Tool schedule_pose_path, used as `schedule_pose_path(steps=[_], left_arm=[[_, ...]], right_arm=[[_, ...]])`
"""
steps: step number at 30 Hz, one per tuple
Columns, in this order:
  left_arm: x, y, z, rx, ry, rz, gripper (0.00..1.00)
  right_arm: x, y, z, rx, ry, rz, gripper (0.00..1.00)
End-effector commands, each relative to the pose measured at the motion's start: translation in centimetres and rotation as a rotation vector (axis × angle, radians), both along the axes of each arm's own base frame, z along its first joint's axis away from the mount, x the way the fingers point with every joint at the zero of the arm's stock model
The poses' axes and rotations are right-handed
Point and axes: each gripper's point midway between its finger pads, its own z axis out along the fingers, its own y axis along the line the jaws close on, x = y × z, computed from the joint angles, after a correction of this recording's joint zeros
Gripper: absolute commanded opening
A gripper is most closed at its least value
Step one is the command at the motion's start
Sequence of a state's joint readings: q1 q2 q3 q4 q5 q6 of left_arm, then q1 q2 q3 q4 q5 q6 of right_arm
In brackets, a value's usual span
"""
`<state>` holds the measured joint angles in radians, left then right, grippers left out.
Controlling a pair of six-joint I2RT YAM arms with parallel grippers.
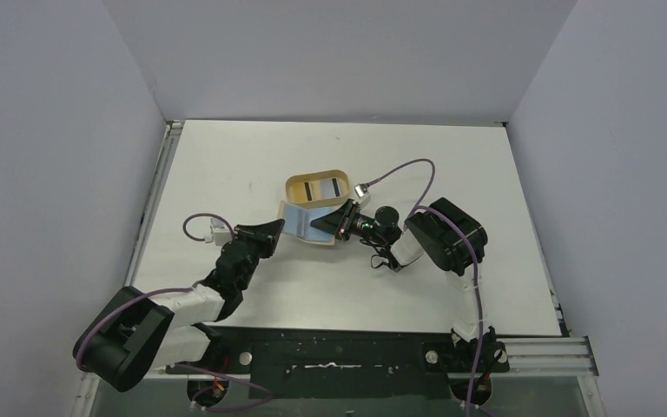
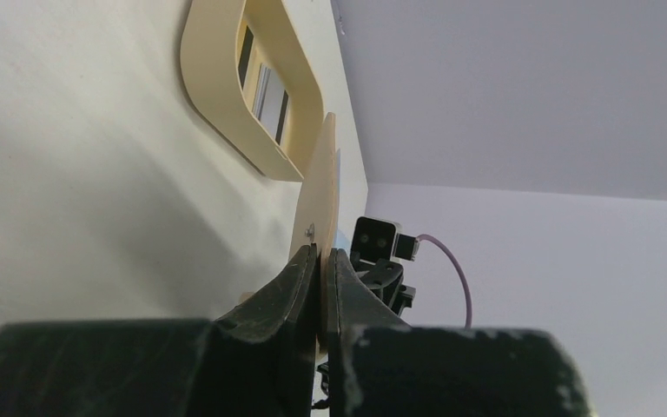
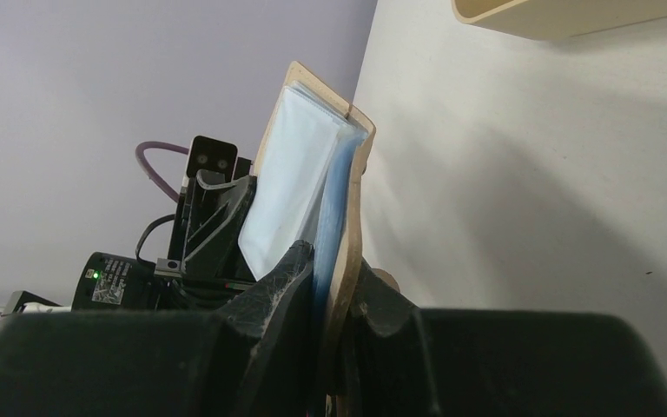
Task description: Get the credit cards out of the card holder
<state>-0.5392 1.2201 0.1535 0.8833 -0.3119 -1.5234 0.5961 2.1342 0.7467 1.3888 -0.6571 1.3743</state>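
Observation:
The card holder (image 1: 298,217) is a tan wallet with a light blue inner panel, held open well above the table between both grippers. My left gripper (image 1: 280,228) is shut on its tan flap (image 2: 321,182), just below the small stud (image 2: 310,230). My right gripper (image 1: 337,219) is shut on the other side, clamping the blue lining and tan cover (image 3: 352,200). The pale blue panel (image 3: 291,178) stands up above its fingers. I cannot tell whether a card sits among the wallet's layers. A pale flat card with dark bands (image 1: 321,189) lies in the tray.
The oval tan rimmed tray (image 1: 288,185) stands right behind the wallet; it also shows in the left wrist view (image 2: 213,78) and the right wrist view (image 3: 556,13). Grey walls close the table at the back and sides. A purple cable (image 1: 408,169) arcs over the right arm.

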Motion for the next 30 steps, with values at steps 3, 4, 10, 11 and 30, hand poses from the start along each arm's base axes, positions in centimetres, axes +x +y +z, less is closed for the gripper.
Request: schedule_pose_path(steps=[3,4,10,11,30], left_arm=[[1.08,0.10,2.88,-0.012,-0.075,0.013,0.00],[1.11,0.16,2.88,-0.013,-0.074,0.014,0.00],[1.10,0.30,2.66,-0.019,-0.059,0.017,0.05],[1.12,0.29,2.65,-0.020,-0.057,0.016,0.07],[1.10,0.47,3.05,-0.006,-0.046,0.019,0.29]], right_arm=[[0.38,0.60,3.30,0.053,-0.117,0.019,0.00],[0.37,0.64,3.29,0.054,-0.116,0.020,0.00],[0.34,0.67,3.19,0.055,-0.113,0.023,0.00],[0.31,0.66,3.18,0.055,-0.113,0.024,0.00],[-0.04,0.43,3.74,0.079,-0.121,0.031,0.00]])
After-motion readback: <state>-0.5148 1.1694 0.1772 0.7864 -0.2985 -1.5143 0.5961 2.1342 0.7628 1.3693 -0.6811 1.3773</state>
